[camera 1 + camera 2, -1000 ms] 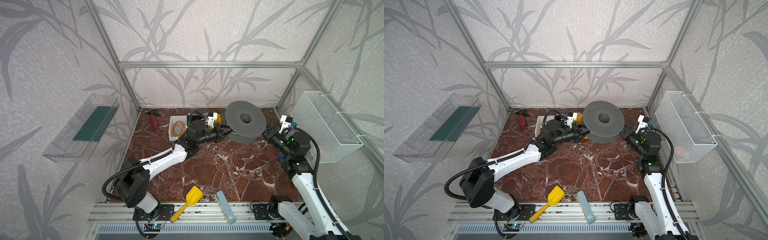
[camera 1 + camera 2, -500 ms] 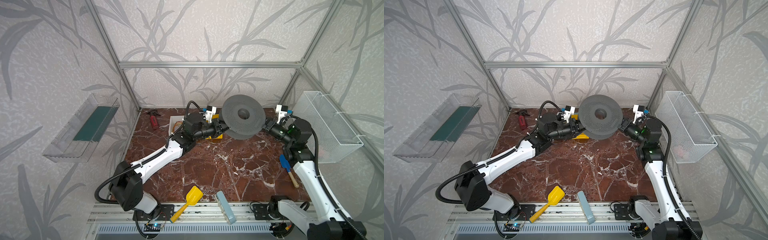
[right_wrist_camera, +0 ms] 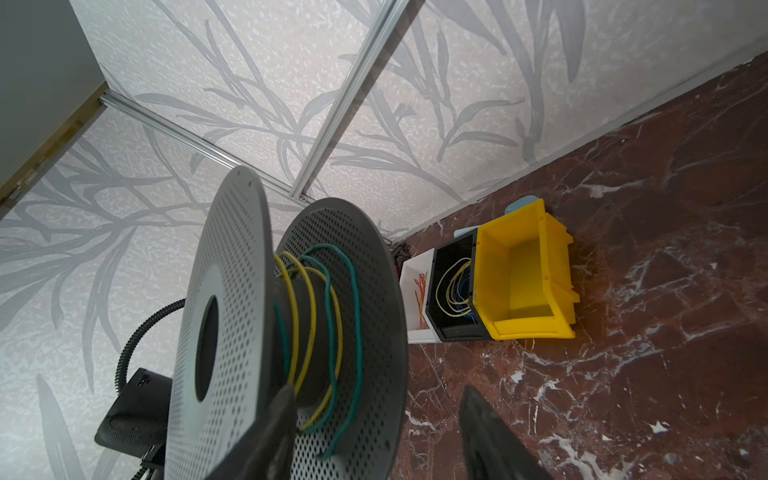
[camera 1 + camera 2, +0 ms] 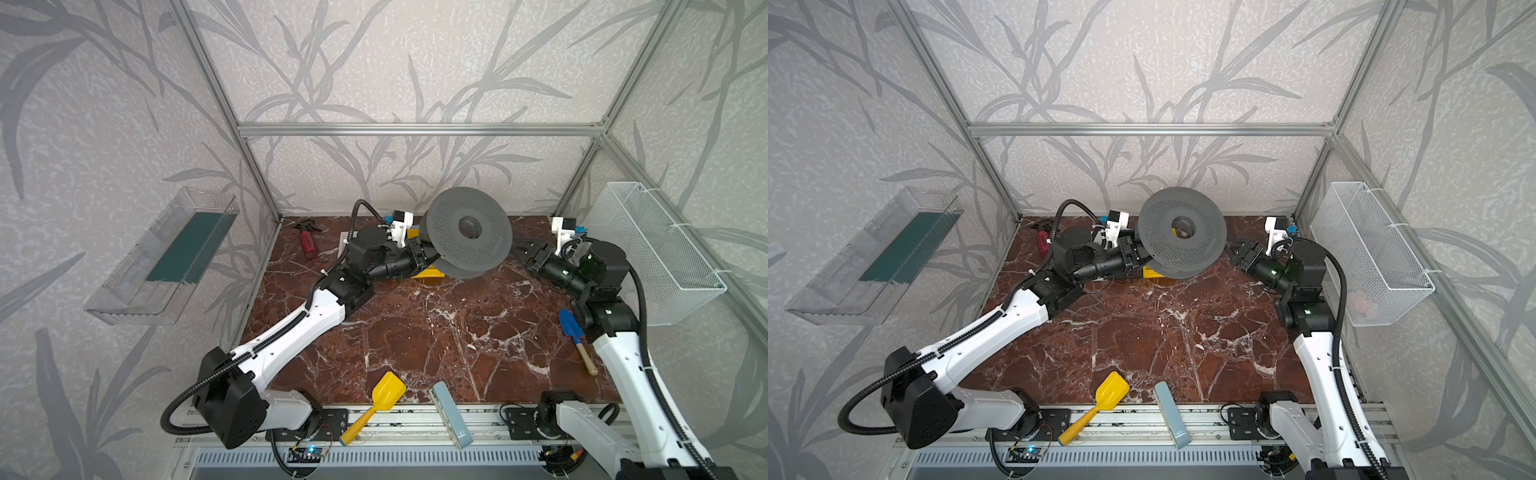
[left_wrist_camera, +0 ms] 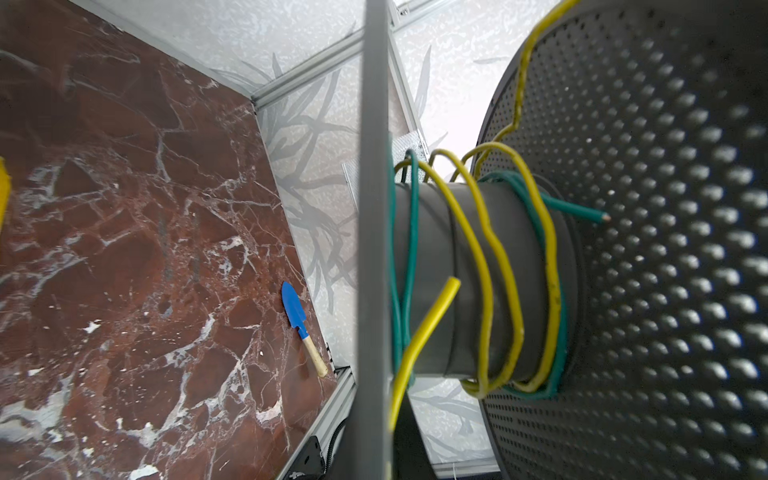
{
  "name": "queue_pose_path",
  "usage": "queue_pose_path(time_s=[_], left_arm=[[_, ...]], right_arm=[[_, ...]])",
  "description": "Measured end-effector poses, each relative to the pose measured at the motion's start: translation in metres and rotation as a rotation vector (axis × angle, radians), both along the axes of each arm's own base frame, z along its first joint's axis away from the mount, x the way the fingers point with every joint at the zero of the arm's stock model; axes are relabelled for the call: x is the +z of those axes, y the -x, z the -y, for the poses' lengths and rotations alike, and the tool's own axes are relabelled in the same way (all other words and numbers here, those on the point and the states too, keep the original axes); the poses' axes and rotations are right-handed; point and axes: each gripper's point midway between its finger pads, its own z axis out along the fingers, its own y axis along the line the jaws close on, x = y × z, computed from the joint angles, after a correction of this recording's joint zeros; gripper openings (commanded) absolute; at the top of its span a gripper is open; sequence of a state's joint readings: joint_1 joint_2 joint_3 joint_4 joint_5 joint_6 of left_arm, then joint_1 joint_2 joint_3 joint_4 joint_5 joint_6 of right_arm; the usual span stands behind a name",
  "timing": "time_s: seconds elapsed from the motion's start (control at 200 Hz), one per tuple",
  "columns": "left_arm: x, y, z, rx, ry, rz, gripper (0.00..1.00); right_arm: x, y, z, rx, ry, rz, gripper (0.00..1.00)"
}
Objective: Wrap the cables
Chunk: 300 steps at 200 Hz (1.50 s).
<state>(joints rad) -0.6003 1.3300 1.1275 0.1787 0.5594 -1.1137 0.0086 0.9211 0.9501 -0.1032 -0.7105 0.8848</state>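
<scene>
Gripping one flange of the tilted grey spool [image 4: 453, 245] at the back of the counter [image 4: 415, 332], our left hand [image 4: 422, 259] is clamped on its rim. We see the yellow cable [image 5: 432, 320] looped loosely round the hub alongside a green wire [image 5: 411, 249]. Our right hand [image 4: 524, 254] sits just beside the spool, fingers [image 3: 490, 436] apart, empty.

On the worktop [image 4: 415, 332] a yellow scoop [image 4: 384, 394] lies at 6 o'clock, a pale blue block [image 4: 451, 415] beside it; a blue trowel [image 4: 577, 341] at 4, a red tool [image 4: 307, 243] at 11. Near 12 a white bin [image 3: 411, 270], black bin [image 3: 457, 332] and yellow bin [image 3: 557, 249] stand touching. Wall-hung: wire basket [image 4: 656, 249] at 3, clear tray [image 4: 166, 257] at 9.
</scene>
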Motion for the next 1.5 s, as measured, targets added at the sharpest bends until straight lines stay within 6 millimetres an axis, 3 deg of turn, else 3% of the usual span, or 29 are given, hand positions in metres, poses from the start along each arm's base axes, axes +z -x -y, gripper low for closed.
queue_pose_path(time_s=[0.22,0.32,0.465,0.5,0.55,0.68,0.845,1.01,1.274,1.499], left_arm=[[-0.063,-0.031,-0.062,0.172,-0.149,-0.118,0.00],[-0.087,-0.026,-0.066,0.161,-0.210,-0.155,0.00],[-0.121,-0.008,-0.056,0.086,-0.247,-0.187,0.00],[-0.131,-0.003,-0.050,0.060,-0.258,-0.198,0.00],[-0.145,0.005,-0.037,0.014,-0.279,-0.214,0.00],[-0.178,0.025,0.006,-0.111,-0.336,-0.234,0.00],[-0.206,0.033,0.054,-0.205,-0.371,-0.252,0.00],[-0.218,-0.003,0.095,-0.181,-0.362,-0.248,0.00],[-0.218,-0.076,0.162,-0.136,-0.277,-0.226,0.00],[-0.235,-0.105,0.191,-0.123,-0.243,-0.255,0.00]], right_arm=[[0.013,0.019,0.005,-0.012,0.145,0.060,0.75],[0.001,0.023,0.012,-0.040,0.231,0.041,0.77],[-0.036,0.022,0.023,-0.050,0.370,-0.061,0.80],[-0.044,0.019,0.025,-0.052,0.402,-0.085,0.84],[-0.057,0.018,0.028,-0.055,0.450,-0.117,1.00],[-0.072,0.025,0.028,-0.061,0.591,-0.155,0.99],[-0.052,0.030,0.013,-0.057,0.744,-0.083,0.99],[-0.053,0.034,0.010,-0.059,0.811,-0.039,0.99],[-0.046,0.035,0.014,-0.083,0.821,0.001,0.99],[-0.047,0.033,0.009,-0.061,0.811,0.002,0.99]])
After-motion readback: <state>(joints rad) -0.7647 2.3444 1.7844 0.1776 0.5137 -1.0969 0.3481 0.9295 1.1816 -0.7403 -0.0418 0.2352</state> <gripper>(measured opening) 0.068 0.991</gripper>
